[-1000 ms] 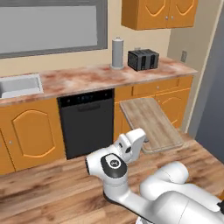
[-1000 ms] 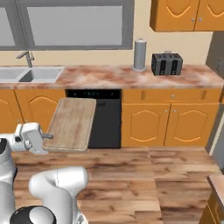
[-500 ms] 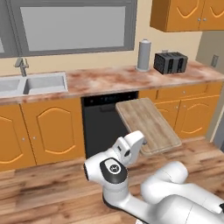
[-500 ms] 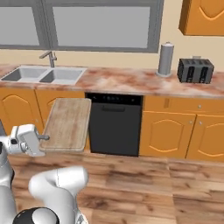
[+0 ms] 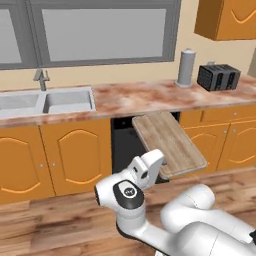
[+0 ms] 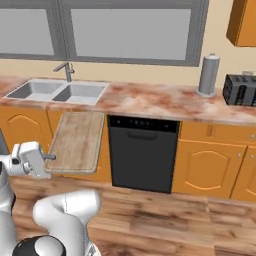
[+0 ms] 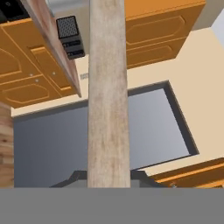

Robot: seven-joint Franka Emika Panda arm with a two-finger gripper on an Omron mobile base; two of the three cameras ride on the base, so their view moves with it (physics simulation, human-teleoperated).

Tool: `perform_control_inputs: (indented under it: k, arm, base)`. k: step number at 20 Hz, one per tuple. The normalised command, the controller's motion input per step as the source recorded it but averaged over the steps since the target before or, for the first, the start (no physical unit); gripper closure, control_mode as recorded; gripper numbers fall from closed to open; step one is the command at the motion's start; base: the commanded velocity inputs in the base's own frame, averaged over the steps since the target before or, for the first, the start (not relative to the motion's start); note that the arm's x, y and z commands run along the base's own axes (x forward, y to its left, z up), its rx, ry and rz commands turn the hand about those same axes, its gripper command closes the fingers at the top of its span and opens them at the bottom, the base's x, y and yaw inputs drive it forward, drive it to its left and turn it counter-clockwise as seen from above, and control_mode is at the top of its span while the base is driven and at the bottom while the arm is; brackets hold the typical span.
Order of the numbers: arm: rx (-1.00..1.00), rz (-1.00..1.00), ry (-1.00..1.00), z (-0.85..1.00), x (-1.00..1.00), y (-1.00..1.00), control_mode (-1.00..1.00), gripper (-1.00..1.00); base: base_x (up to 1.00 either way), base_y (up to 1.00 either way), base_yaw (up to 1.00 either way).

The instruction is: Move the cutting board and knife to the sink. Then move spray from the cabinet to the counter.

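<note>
My gripper (image 5: 161,171) (image 6: 50,162) is shut on the near edge of the cutting board (image 5: 170,142) (image 6: 77,140), a light wooden board held tilted in the air in front of the base cabinets. In the hand view the cutting board (image 7: 108,96) runs edge-on up the middle. The steel double sink (image 5: 50,102) (image 6: 60,92) is set in the marbled counter (image 5: 145,97) (image 6: 150,102), left of the board. The orange wall cabinet (image 5: 225,20) (image 6: 245,22) hangs at the upper right. The knife and the spray are out of view.
A black dishwasher (image 6: 142,152) sits under the counter behind the board. A grey canister (image 5: 186,67) (image 6: 208,75) and a black toaster (image 5: 218,76) (image 6: 240,90) stand on the counter at the right. A faucet (image 6: 65,70) rises behind the sink. The floor is wood.
The base has turned left, so the sink has come further into both base views. The board stays in my shut gripper.
</note>
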Motion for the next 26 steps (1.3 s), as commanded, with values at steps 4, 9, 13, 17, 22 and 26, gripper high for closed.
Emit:
perform_control_inputs:
  k: [4,9,13,17,22,26]
  arm:
    - [0.0,0.0,0.0,0.0,0.0,0.0,1.0,1.0]
    - [0.0,0.0,0.0,0.0,0.0,0.0,1.0,1.0]
    - [0.0,0.0,0.0,0.0,0.0,0.0,1.0,1.0]
    - [0.0,0.0,0.0,0.0,0.0,0.0,1.0,1.0]
    - [0.0,0.0,0.0,0.0,0.0,0.0,1.0,1.0]
    - [0.0,0.0,0.0,0.0,0.0,0.0,1.0,1.0]
  base:
    - [0.55,0.48,0.1]
    - [0.53,0.51,0.06]
    - [0.5,0.57,0.0]
    - [0.5,0.62,0.0]
    - [0.51,0.67,0.0]
    - [0.54,0.71,0.0]
